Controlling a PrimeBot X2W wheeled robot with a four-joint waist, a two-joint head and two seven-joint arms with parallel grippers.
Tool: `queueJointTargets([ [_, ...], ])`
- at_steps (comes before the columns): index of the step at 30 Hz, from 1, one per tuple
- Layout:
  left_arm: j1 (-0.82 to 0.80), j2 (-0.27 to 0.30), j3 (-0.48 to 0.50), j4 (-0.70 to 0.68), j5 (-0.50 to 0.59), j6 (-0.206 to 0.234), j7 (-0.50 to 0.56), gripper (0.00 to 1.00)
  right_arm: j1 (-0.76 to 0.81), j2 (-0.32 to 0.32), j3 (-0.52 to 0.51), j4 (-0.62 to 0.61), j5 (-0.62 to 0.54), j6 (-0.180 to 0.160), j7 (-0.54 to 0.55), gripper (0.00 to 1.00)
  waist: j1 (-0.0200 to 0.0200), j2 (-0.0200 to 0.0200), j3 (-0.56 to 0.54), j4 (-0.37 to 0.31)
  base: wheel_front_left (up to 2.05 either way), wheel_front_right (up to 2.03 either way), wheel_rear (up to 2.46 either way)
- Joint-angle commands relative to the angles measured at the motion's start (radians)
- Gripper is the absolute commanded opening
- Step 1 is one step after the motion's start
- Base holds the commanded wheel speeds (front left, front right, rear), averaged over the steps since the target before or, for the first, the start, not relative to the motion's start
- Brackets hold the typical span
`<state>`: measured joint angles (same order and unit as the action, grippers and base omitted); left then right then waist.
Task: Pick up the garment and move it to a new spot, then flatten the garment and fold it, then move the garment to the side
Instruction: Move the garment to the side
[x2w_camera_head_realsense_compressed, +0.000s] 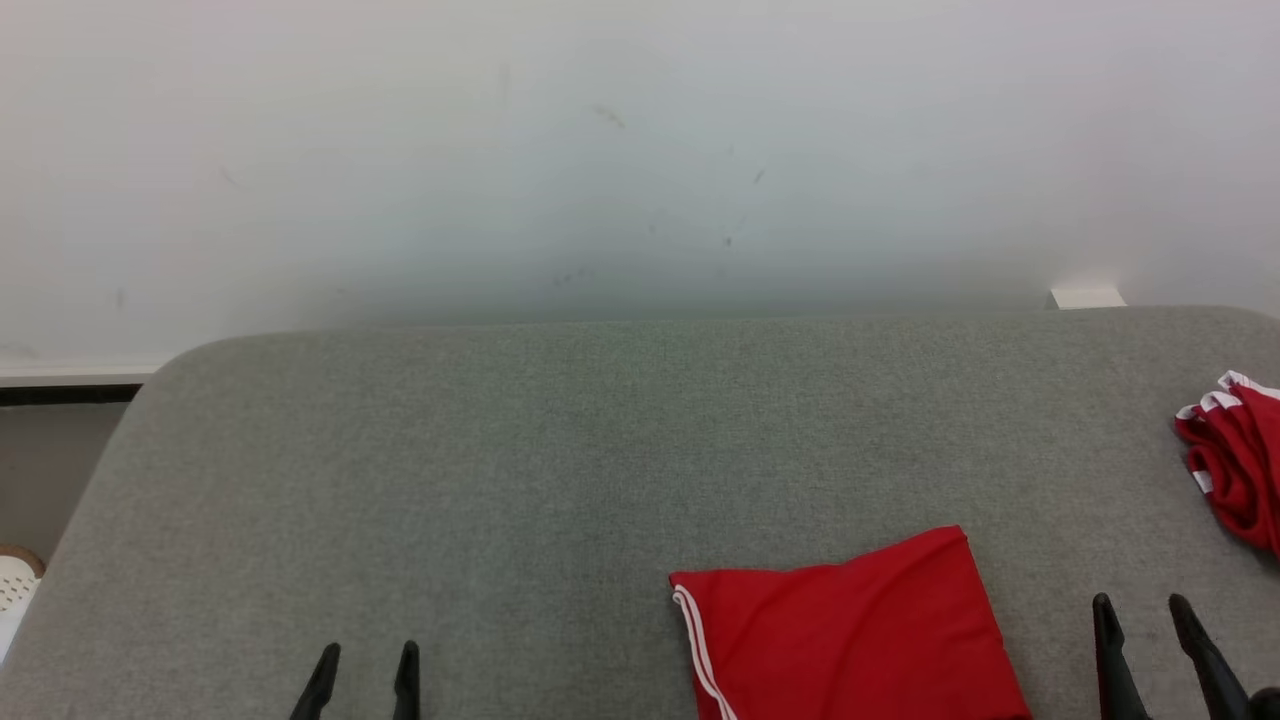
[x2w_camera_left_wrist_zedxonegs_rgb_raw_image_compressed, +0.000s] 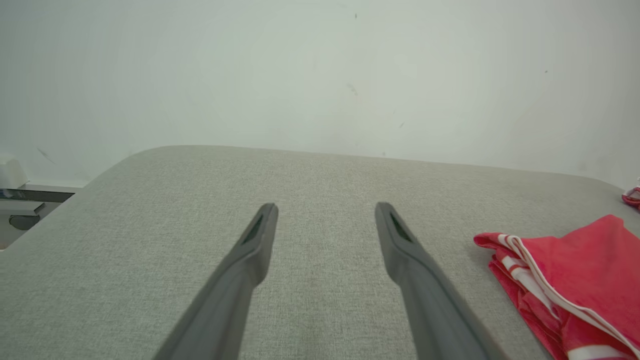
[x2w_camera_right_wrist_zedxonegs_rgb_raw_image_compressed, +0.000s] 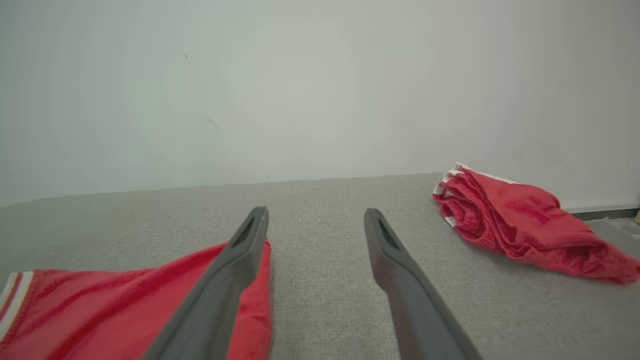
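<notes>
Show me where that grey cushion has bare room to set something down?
Bare: the left half of the grey cushion, from its edge to the folded red garment, and the strip behind that to the wall. Crowded: the right, where a crumpled red garment leaves only a gap.

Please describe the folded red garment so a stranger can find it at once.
Start at the wide grey fabric-covered surface against the white wall. On its near side, right of centre, lies the flat red garment with white piping. Unlike the crumpled red garment at the far right, it is a neat, smooth rectangle.
</notes>
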<state>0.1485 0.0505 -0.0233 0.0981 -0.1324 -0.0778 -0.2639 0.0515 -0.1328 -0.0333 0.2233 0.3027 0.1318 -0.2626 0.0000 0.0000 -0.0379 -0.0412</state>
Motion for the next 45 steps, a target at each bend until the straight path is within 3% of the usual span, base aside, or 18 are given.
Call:
queueJointTargets([
  [1,0.001,0.002,0.002,-0.001,0.005,0.000,0.000,1.00,-0.014,-0.011,0.006,0.006,0.015,-0.002,-0.002,1.00,0.0000,0.0000,0.002,0.002,0.00,0.00,0.00],
  [4,0.001,0.003,-0.001,0.002,0.006,-0.004,0.000,1.00,-0.047,-0.040,0.053,0.020,0.122,-0.002,0.074,1.00,0.0000,0.0000,0.009,0.010,0.00,0.00,0.00],
  [9,-0.004,0.002,-0.005,0.005,0.008,-0.007,0.000,1.00,-0.103,-0.121,0.100,0.012,0.302,-0.002,0.359,1.00,0.0000,0.0000,0.027,0.027,0.00,0.00,0.00],
  [15,-0.037,0.002,-0.022,0.013,0.013,-0.012,0.000,1.00,-0.170,-0.199,0.188,0.022,0.387,-0.001,0.660,1.00,0.0000,0.0000,0.066,0.061,0.00,0.00,0.00],
  [22,-0.071,0.002,-0.043,0.020,0.010,-0.013,0.000,1.00,-0.216,-0.214,0.225,0.119,0.414,-0.001,0.797,1.00,0.0000,0.0000,0.099,0.105,0.00,0.00,0.00],
  [28,-0.087,0.002,-0.053,0.027,0.013,-0.013,0.000,1.00,-0.257,-0.146,0.274,0.200,0.483,-0.001,0.836,1.00,0.0000,0.0000,0.111,0.118,0.00,0.00,0.00],
  [29,-0.090,0.002,-0.056,0.028,0.011,-0.012,0.000,1.00,-0.266,-0.143,0.290,0.201,0.490,0.000,0.833,0.58,0.0000,0.0000,0.112,0.120,0.00,0.00,0.00],
  [30,-0.093,0.002,-0.058,0.027,0.008,-0.009,0.000,1.00,-0.275,-0.139,0.306,0.193,0.504,0.001,0.825,0.00,0.0000,0.0000,0.113,0.121,0.00,0.00,0.00],
  [38,-0.118,0.002,-0.088,0.004,0.005,-0.010,0.000,1.00,-0.414,-0.243,0.377,0.147,0.478,0.000,0.743,0.00,0.0000,0.0000,0.163,0.074,0.00,0.00,0.00],
  [45,-0.173,0.002,-0.105,-0.009,0.024,-0.021,0.000,1.00,-0.603,-0.334,0.313,0.193,0.405,-0.002,0.694,0.00,0.0000,0.0000,0.252,-0.003,0.00,0.00,0.00],
])
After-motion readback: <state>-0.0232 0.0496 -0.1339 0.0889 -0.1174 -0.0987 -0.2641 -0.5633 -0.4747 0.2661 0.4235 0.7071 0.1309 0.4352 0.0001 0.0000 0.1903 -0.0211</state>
